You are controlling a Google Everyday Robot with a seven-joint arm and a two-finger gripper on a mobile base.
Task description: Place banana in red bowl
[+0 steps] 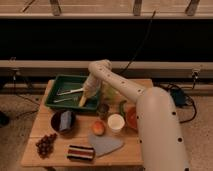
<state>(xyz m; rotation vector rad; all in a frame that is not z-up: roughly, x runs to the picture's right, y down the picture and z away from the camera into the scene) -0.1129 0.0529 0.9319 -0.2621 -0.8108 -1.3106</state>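
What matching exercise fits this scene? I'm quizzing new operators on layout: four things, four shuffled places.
Things:
1 pincer
2 white cup
3 grapes
4 orange fruit

Places:
A beside the red bowl
B over the green tray
C front corner of the table
D between dark bowl and white cup

Pairs: 1-B, 2-A, 3-C, 4-D

arm (pixel 125 86): showing smooth, off-white rounded shells
elbow joint (pixel 100 67): looking bulbous, same pale colour
gripper (pixel 87 95): sitting at the arm's thin end, over the green tray (pixel 60 82)
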